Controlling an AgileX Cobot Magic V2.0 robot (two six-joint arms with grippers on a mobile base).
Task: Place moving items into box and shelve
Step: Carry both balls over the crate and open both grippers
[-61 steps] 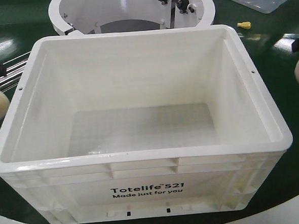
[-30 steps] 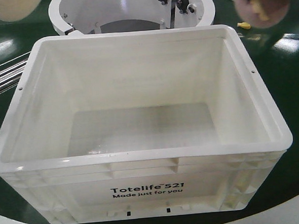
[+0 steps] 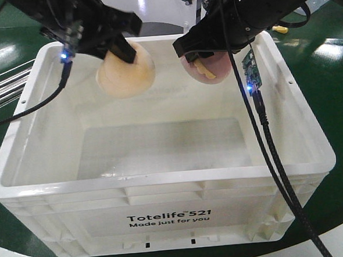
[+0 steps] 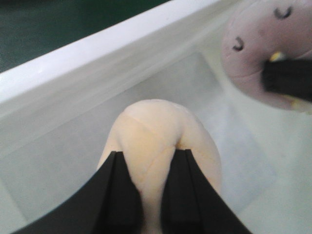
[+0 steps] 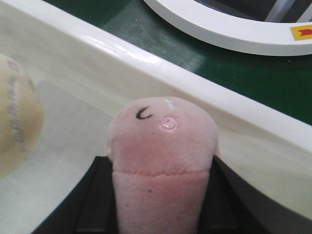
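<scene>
The box, a large white crate, stands open with a bare floor. My left gripper is shut on the pale yellow-tan lump, holding it above the box's back left. In the left wrist view both black fingers pinch that lump, and the pink one hangs to its right. My right gripper is shut on the pinkish-brown lump with a yellow seam, above the back right. The right wrist view shows this lump squeezed in my right gripper, with the tan lump at left.
A white ring fixture stands behind the box on the dark green table. A tiny yellow piece lies at the back right. Metal rails run at the left. The right arm's black cable hangs across the box's right side.
Both arms have swung in from the table's sides, carrying the lumps up and then over the back of the box, where they now hang side by side inside its rim.
</scene>
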